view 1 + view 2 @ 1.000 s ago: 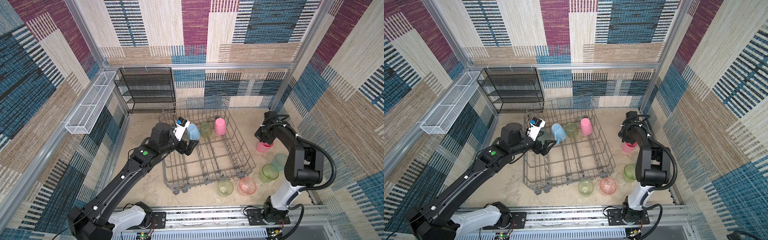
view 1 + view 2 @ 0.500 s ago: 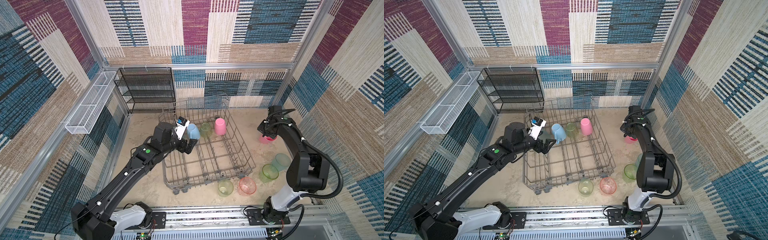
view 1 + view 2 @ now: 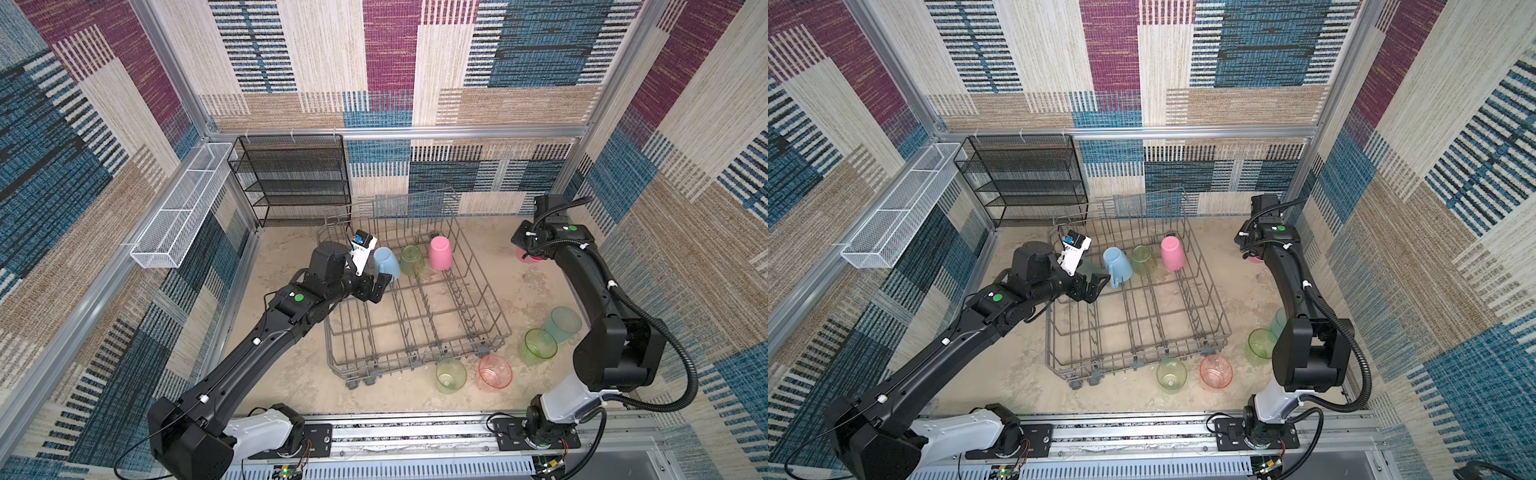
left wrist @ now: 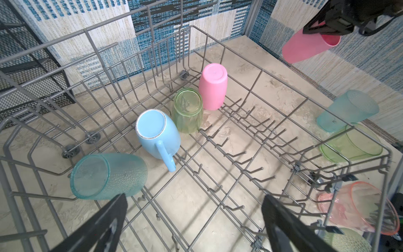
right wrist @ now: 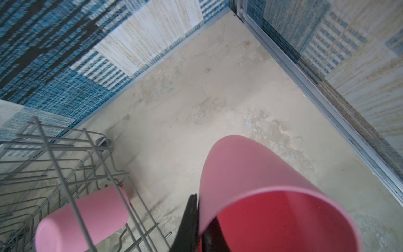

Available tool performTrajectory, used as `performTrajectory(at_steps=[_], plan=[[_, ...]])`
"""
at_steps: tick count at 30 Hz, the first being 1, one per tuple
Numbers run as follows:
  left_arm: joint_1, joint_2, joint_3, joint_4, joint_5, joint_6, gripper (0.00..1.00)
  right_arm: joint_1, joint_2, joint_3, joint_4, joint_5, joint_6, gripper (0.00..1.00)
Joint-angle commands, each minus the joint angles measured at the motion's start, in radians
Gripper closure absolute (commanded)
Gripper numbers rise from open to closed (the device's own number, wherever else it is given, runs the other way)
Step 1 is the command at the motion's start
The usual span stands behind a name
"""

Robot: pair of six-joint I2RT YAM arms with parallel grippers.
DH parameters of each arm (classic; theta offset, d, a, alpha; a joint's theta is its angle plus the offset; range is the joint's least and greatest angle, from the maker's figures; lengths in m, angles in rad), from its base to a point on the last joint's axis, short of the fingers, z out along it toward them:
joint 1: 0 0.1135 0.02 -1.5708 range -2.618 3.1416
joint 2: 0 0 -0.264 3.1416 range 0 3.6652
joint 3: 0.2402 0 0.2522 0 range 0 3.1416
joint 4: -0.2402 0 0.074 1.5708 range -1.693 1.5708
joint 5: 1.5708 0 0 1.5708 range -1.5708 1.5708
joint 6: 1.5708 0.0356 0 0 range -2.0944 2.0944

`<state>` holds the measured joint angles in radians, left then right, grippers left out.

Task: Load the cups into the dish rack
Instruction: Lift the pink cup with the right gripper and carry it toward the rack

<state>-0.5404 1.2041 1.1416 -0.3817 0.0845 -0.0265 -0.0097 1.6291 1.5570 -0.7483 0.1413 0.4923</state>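
right hand (image 5: 197,220) pinches the pink cup (image 5: 250,170) by its rim; i should invert it over dish rack (image 5: 56,150) beside the hand. left hand (image 4: 194,197) wide open, empty.

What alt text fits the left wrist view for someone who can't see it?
The open left gripper hovers over the grey wire dish rack, where a teal tumbler, light-blue mug, yellow-green tumbler and pink tumbler sit bottom-up in a row. Beyond the rack, the right gripper holds a second pink tumbler by its rim.
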Motion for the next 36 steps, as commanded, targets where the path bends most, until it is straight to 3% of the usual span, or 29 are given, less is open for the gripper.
performTrajectory(at_steps=[1,15,25,36], plan=[[0.009,0.006,0.005,-0.003,-0.022,-0.008,0.0,0.033,-0.004,0.031,0.03,0.031,-0.015,0.94],[0.071,0.041,0.013,0.024,-0.012,-0.11,0.0,0.129,-0.088,0.116,0.114,-0.011,-0.054,0.93],[0.124,0.048,0.021,0.039,-0.019,-0.23,0.0,0.244,-0.165,-0.008,0.345,-0.107,-0.112,0.93],[0.131,0.07,0.155,-0.064,-0.036,-0.449,0.0,0.359,-0.28,-0.267,0.773,-0.302,-0.138,0.93]])
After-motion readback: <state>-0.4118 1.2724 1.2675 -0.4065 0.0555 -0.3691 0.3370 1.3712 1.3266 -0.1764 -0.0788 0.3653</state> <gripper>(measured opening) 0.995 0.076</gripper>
